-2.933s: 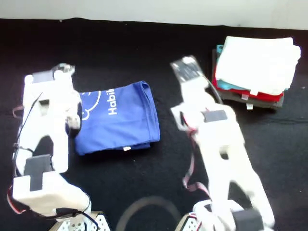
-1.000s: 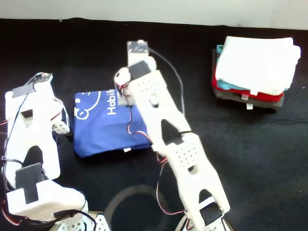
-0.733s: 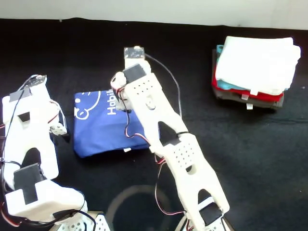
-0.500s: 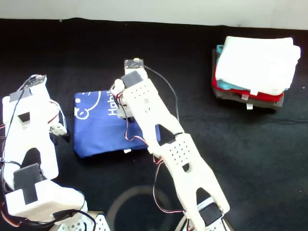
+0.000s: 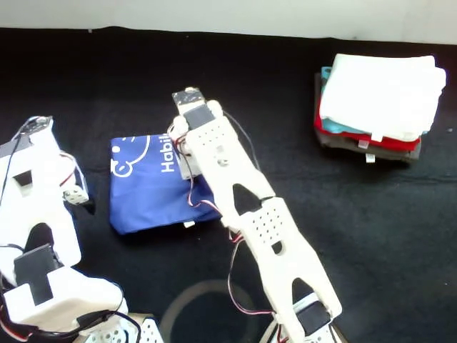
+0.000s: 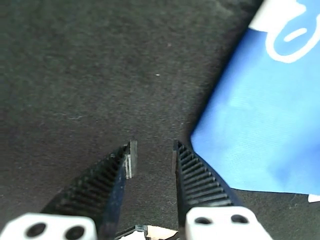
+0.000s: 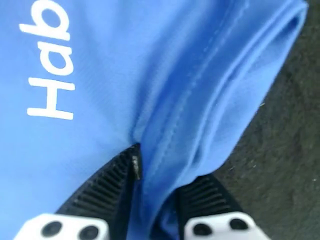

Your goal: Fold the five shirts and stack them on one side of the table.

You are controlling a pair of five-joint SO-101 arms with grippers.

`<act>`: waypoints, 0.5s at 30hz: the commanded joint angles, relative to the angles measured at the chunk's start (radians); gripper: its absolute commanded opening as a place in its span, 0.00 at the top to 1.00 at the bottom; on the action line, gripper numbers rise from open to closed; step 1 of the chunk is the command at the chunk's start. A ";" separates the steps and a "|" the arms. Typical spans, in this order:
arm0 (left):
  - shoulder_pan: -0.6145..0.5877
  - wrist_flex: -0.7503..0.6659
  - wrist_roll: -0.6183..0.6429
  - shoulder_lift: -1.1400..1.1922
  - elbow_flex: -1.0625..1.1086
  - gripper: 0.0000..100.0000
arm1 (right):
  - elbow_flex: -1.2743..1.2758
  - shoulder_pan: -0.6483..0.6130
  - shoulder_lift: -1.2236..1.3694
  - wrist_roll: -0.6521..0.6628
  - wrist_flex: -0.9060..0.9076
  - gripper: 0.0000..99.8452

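Note:
A folded blue shirt (image 5: 146,189) with white print lies on the black table (image 5: 371,236), left of centre. My right gripper (image 7: 155,165) is down at the shirt's right edge, shut on a doubled fold of blue fabric (image 7: 190,115) that bulges between its fingers. In the high view the right arm (image 5: 214,153) covers that edge. My left gripper (image 6: 152,150) hangs just off the shirt's (image 6: 260,130) left edge over bare table, open by a narrow gap with nothing in it. In the high view the left arm (image 5: 36,179) stands at the table's left side.
A stack of folded shirts (image 5: 378,100), white on top with teal, red and dark ones under it, sits at the far right of the table. A pale wall edge runs along the table's back.
The right arm swung from mid-table over to the blue shirt's right edge and lowered onto it. The left arm drew back leftward, off the shirt.

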 commanded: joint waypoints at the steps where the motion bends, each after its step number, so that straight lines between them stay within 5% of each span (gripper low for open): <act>1: -0.015 -0.006 0.002 -0.012 -0.001 0.87 | -0.005 0.071 0.021 0.028 0.018 0.99; 15: -0.005 -0.152 0.002 -0.012 0.133 0.87 | -0.016 0.397 -0.467 0.273 0.012 0.99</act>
